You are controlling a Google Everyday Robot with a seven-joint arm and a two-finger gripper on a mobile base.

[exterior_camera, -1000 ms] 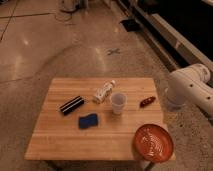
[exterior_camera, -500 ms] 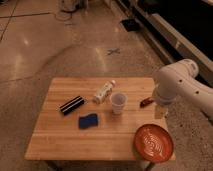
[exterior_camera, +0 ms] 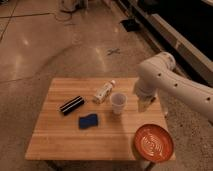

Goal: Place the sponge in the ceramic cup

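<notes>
The dark-blue sponge [exterior_camera: 88, 121] lies flat on the wooden table [exterior_camera: 55, 142], left of centre. About a hand's width to its right and slightly farther back, the white ceramic cup [exterior_camera: 118, 102] stands upright and looks empty. My white arm reaches in from the right. Its gripper [exterior_camera: 145, 104] hangs over the table's right side, just right of the cup and apart from it. The gripper is open and holds nothing. It is well away from the sponge.
A white bottle [exterior_camera: 104, 92] lies on its side behind the cup. A black striped bar [exterior_camera: 72, 105] lies left of the sponge. An orange-red plate [exterior_camera: 153, 143] sits at the table's front right corner. Bare floor surrounds the table.
My arm has swung in from the right edge over the table, bringing the gripper close beside the cup. It now covers a small red object there. The sponge and cup have not moved.
</notes>
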